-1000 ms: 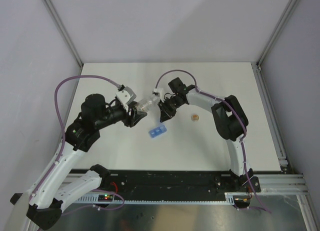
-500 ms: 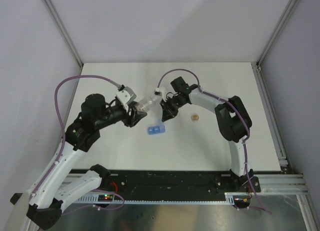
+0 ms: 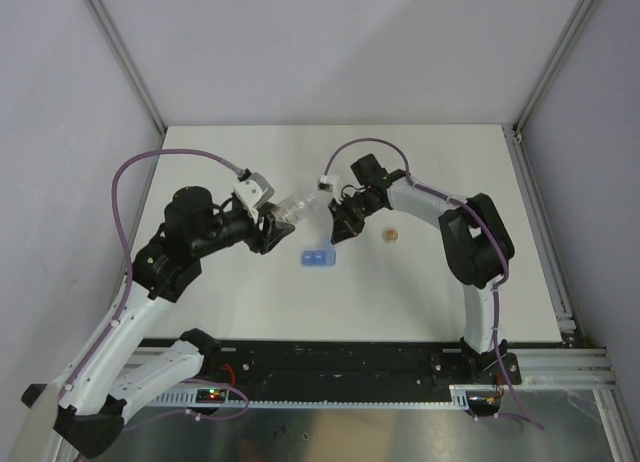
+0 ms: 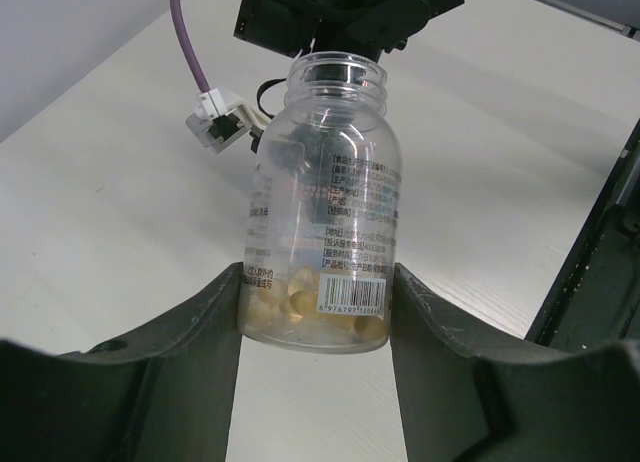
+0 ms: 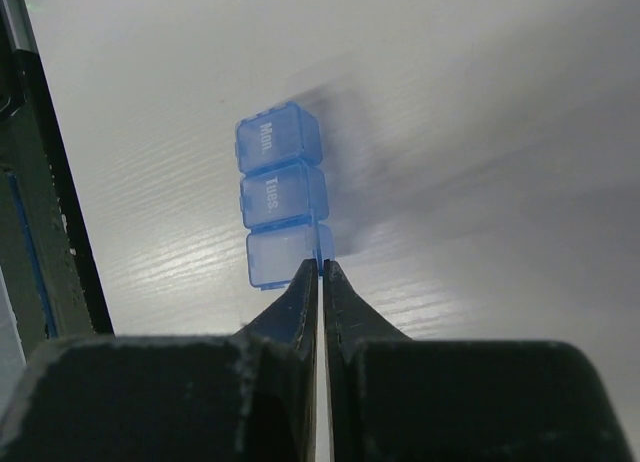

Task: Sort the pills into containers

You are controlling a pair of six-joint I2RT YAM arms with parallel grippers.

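Observation:
The containers (image 3: 318, 258) are a blue translucent strip of three lidded compartments (image 5: 278, 197), lying on the table between the arms. My right gripper (image 3: 333, 240) (image 5: 321, 264) is shut, its tips pinching a thin blue tab on the edge of the nearest compartment. My left gripper (image 3: 270, 225) (image 4: 318, 282) is shut on the base of a clear, uncapped bottle (image 3: 290, 209) (image 4: 325, 182). The bottle's mouth points toward the right arm. Pale amber pills (image 4: 310, 307) lie in its bottom.
A small orange-brown round thing (image 3: 390, 235) lies on the white table (image 3: 420, 172) right of the right gripper. Grey walls close in the table at the back and sides. A purple cable and white connector (image 4: 222, 125) hang beside the bottle.
My right gripper has closed and moved slightly right, on the edge of the blue strip. The strip has turned from tilted to level and shifted slightly right. The left arm and bottle have stayed put.

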